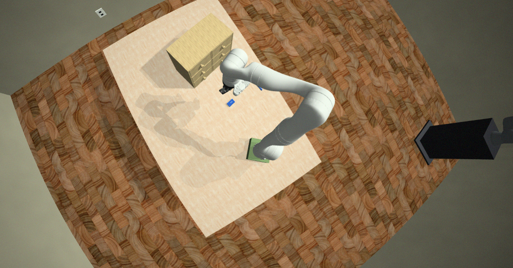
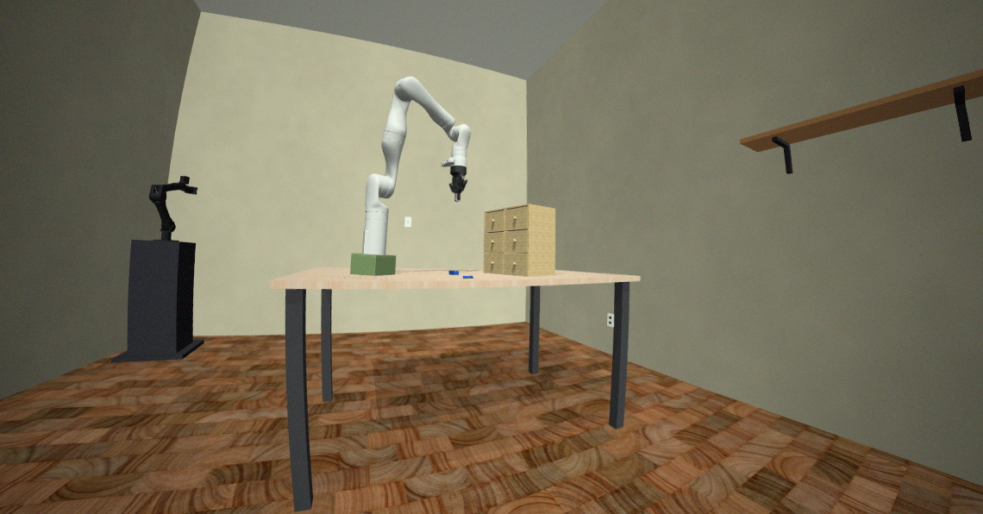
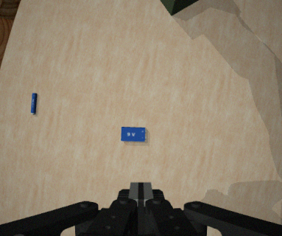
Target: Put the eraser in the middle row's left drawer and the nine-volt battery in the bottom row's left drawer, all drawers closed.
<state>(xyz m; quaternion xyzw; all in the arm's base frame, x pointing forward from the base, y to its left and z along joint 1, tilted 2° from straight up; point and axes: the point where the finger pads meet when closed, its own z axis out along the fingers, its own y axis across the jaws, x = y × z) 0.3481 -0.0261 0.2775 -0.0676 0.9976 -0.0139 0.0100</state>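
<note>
The small wooden chest (image 1: 199,42) (image 2: 529,241) stands at one end of the table with all six drawers pushed in. A blue block with two pale dots on top, the nine-volt battery by its look (image 1: 230,102) (image 3: 133,133), stands on the table in front of the chest. A slim blue piece (image 1: 260,87) (image 3: 34,103), likely the eraser, lies near the table's edge, partly hidden by the arm in the top view. My gripper (image 1: 223,90) (image 2: 455,196) (image 3: 141,196) is shut and empty. It hangs high above the table, between the battery and the chest's front.
The arm's green base block (image 1: 253,149) (image 2: 372,264) sits on the light wooden table (image 1: 161,140) (image 2: 329,280) (image 3: 205,108). A black pedestal with a small arm (image 2: 159,297) stands on the floor away from the table.
</note>
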